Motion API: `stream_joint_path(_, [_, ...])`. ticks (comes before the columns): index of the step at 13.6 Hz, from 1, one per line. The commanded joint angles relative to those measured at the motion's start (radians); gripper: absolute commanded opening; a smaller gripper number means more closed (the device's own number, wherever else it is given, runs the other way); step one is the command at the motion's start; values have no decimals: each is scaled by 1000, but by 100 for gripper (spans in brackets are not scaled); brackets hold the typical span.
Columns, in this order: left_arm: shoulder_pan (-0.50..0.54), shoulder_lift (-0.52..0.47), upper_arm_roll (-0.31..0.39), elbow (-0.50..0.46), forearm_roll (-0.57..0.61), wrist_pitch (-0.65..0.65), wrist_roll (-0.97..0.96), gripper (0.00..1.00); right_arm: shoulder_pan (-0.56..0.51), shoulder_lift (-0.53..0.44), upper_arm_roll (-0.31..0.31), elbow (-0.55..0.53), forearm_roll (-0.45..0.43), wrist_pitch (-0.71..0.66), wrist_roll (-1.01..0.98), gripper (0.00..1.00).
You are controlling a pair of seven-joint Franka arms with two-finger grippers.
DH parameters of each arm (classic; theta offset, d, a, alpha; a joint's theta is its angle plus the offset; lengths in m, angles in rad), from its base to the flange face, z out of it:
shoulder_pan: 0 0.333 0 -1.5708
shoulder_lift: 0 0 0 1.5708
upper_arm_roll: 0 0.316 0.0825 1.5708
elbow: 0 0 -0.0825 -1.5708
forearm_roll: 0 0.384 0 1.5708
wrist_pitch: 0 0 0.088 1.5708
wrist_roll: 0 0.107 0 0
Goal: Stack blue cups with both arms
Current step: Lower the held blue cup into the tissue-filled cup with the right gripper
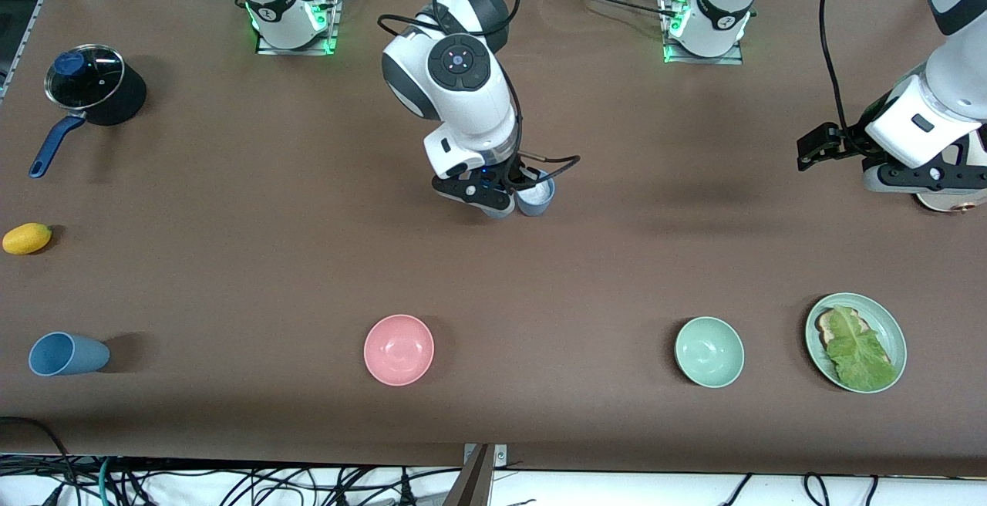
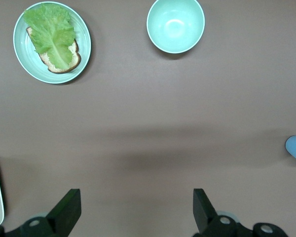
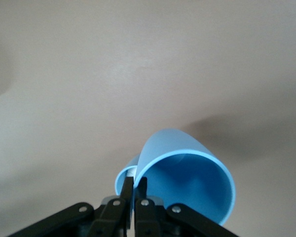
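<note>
Sky-blue plastic, thin and light: the cup (image 3: 187,182) pinched by its rim in the right hand (image 3: 134,185) looks stiff but slippery, so gripping the wall near the lip seems the safest hold. It hangs over the middle of the surface (image 1: 231,259). Another blue cup (image 1: 68,354), duller, lies on its side near the front edge at the right arm's end. The left hand (image 2: 137,207) waits with fingers spread, holding nothing, over its own end. Counted: three blue cups, two bowls, one plate, one pot, one lemon.
</note>
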Motion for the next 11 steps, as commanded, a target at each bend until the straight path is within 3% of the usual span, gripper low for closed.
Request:
stream_joint_path(1, [-1, -7, 4, 9, -20, -20, 26, 100, 30, 53, 0, 99, -7, -15, 24, 0])
stream_joint_path(11, [4, -7, 9, 5, -20, -34, 26, 100, 35, 89, 1, 114, 37, 108, 69, 0])
